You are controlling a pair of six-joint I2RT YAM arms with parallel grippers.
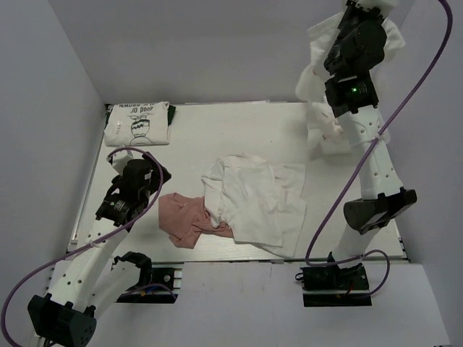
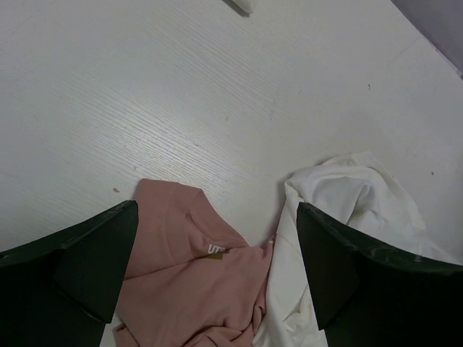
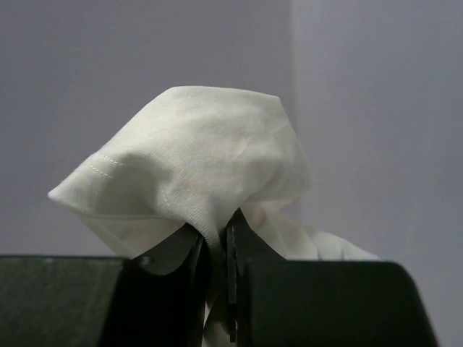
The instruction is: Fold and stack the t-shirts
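A dusty pink t-shirt (image 1: 187, 217) lies crumpled on the table, its right part under a loose plain white t-shirt (image 1: 253, 199). A folded white t-shirt with black print (image 1: 137, 123) lies at the back left. My left gripper (image 1: 155, 177) is open and empty, well above the table by the pink tee's left edge. In the left wrist view the pink tee (image 2: 181, 289) and the white one (image 2: 347, 195) lie between its spread jaws (image 2: 217, 210). My right gripper (image 1: 365, 9) is raised high at the back right, shut on another plain white t-shirt (image 1: 318, 79), pinching a fold (image 3: 188, 152) between its jaws (image 3: 217, 235). The shirt hangs down to the table.
Grey walls enclose the white table (image 1: 217, 130) at the left, back and right. The lifted shirt's lower end rests bunched at the back right (image 1: 329, 137). Purple cables loop beside both arms.
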